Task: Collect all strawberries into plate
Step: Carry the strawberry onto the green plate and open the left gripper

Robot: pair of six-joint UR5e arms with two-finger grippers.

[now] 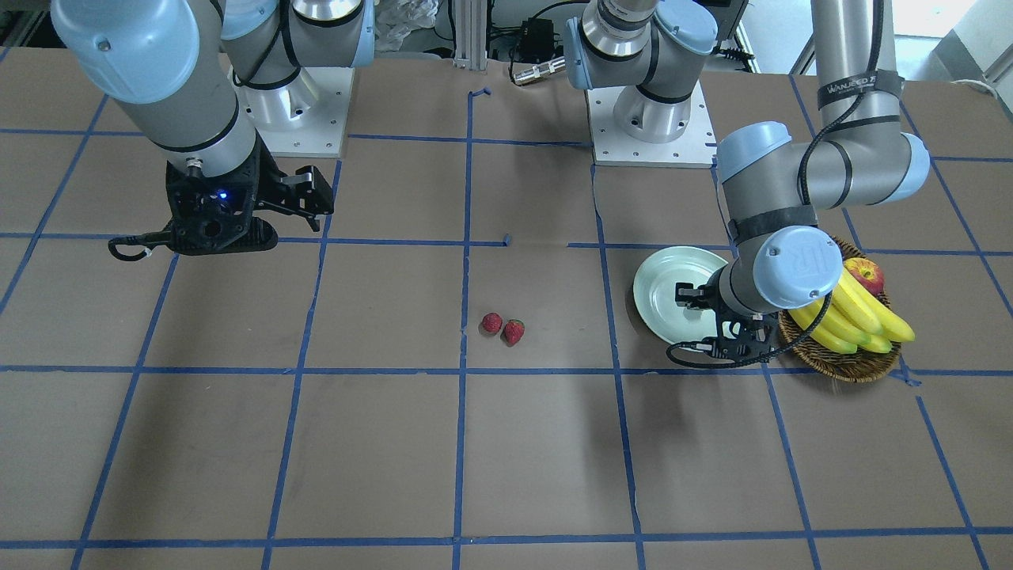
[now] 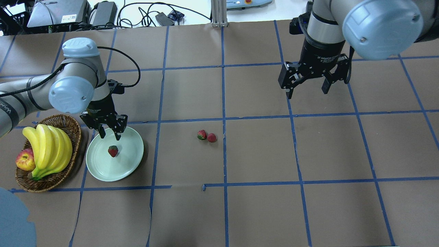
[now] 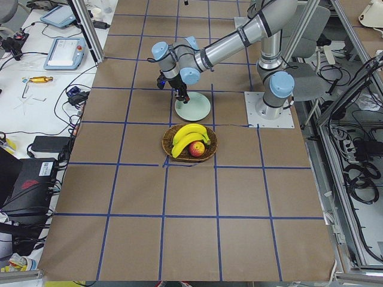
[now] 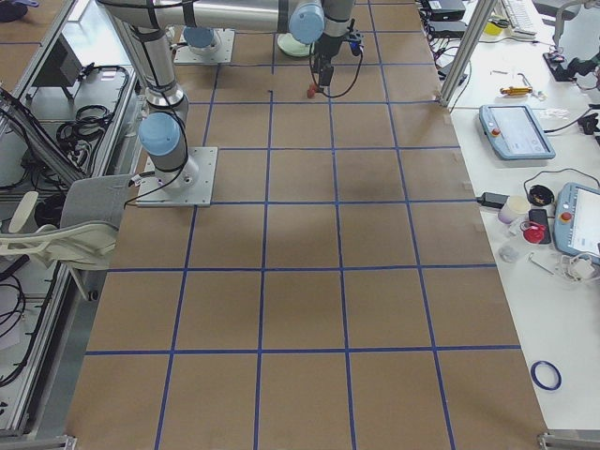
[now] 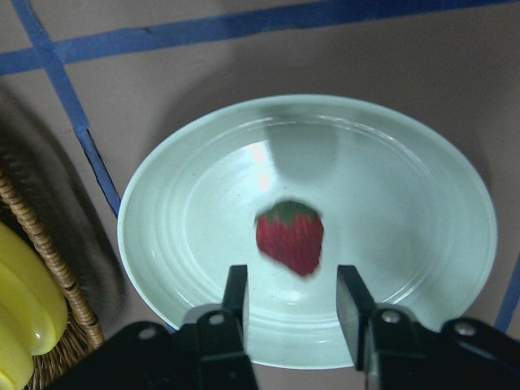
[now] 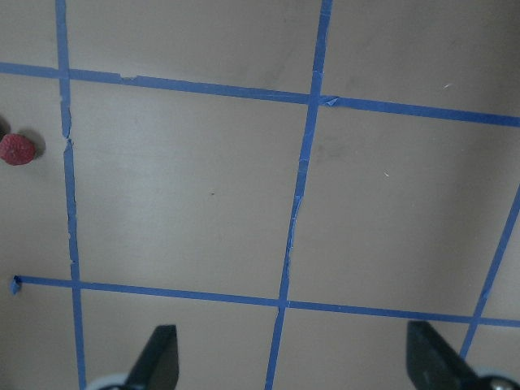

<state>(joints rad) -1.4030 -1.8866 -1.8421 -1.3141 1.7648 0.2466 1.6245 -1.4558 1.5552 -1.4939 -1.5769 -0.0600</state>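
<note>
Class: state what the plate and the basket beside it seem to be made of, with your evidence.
Plate: probably glazed ceramic, possibly plastic; pale mint, glossy, with light reflections and concentric rings. Basket: woven wicker, brown, matte; interlaced strands show along its rim.

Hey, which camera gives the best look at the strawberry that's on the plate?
The left wrist view: the strawberry sits close up in the plate, just beyond the open left hand. Overhead shows it small but clear. In the front view the left arm hides it; the side views are too distant.
</note>
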